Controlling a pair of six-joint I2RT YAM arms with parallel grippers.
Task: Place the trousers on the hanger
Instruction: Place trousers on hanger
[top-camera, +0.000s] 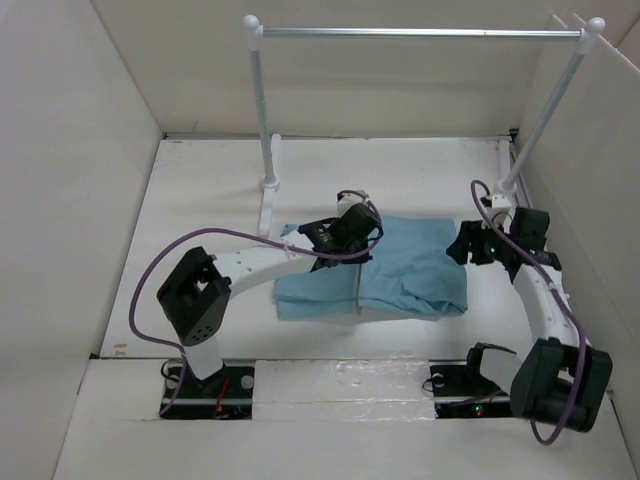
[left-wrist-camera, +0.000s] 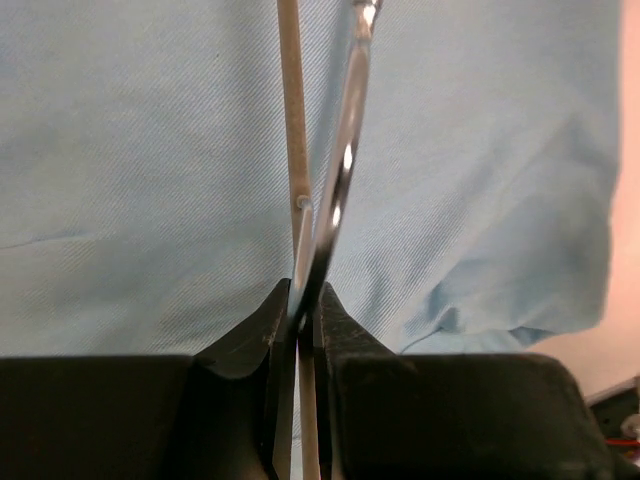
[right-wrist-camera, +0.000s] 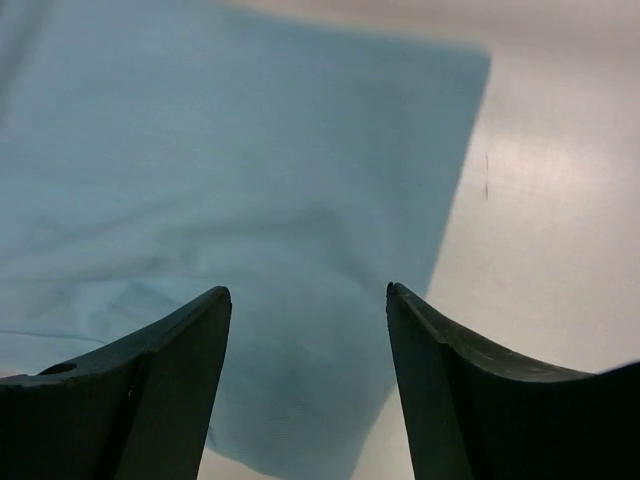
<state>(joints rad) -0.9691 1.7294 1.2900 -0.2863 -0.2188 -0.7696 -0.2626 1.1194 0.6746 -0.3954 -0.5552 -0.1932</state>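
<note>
- White surface (top-camera: 200, 190) holds the blue trousers (top-camera: 415, 265), folded flat in the middle.
- Left fingers (left-wrist-camera: 250, 345) pinch the thin hanger (left-wrist-camera: 345, 150) right above them.
- Right fingers (right-wrist-camera: 150, 370) are spread apart and hold nothing.
- I think the hanging part is not done yet.

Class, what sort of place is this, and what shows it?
Probably a robotics test cell: white walls box in the table, a clothes rail stands at the back, and a left arm and right arm are bolted at the near edge.
</note>
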